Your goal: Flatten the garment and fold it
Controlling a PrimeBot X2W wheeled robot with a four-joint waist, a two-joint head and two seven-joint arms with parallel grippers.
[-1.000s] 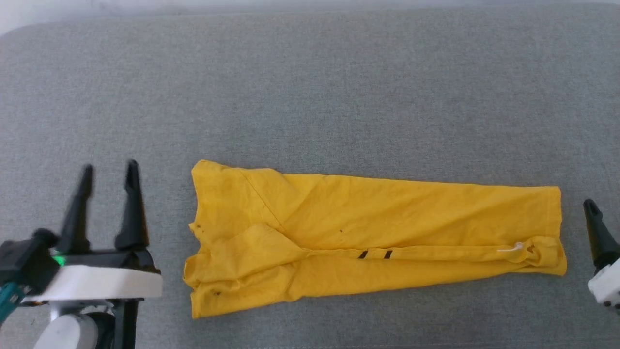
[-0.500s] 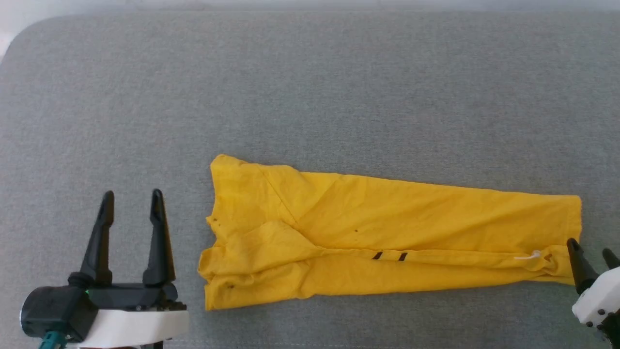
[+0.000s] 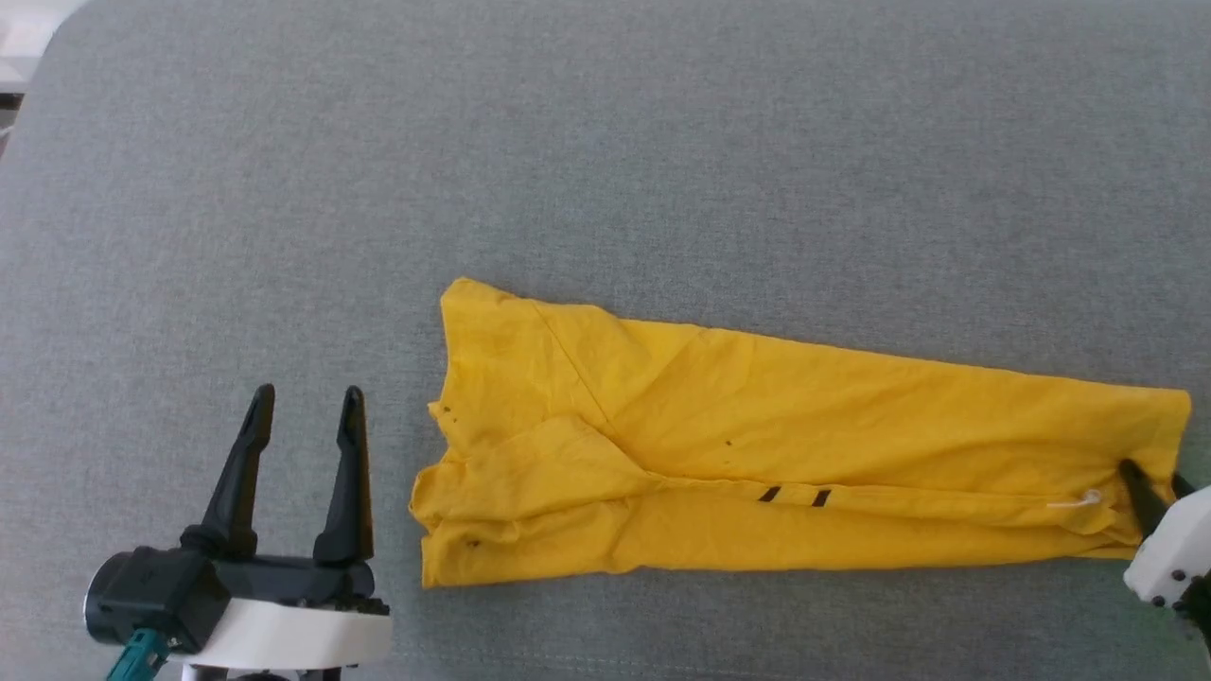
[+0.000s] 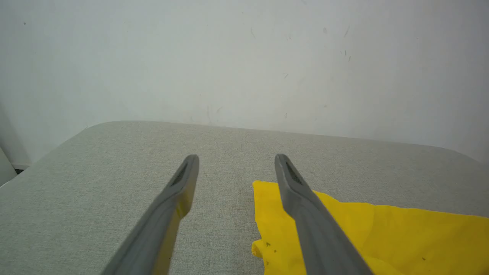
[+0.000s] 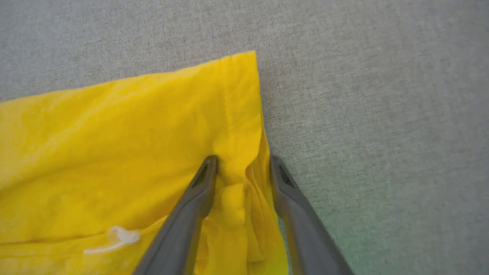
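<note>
1. the garment (image 3: pixel 757 473) lies as a long, narrow strip on the grey cushion (image 3: pixel 605 142), closer to its front edge than its back. the collar end points to the robot's left and the hem end to its right.
2. change: a second ago the right gripper (image 5: pixel 243 158) stood off the hem end, clear of the cloth. now its two fingers straddle the hem corner, and yellow cloth bunches between them.
3. its claw has narrowed but is still apart. it looks like a closing bite, not yet a firm pinch.
4. the left gripper (image 3: pixel 308 392) stays spread wide and empty, just beside the collar end and touching nothing.
5. the whole head view has slid, so the shirt's apparent drift is the camera moving, not the cloth.
6. meaning: the lengthwise folds look done. my read is that the hem is being taken to carry it over toward the collar, the cross fold.
</note>
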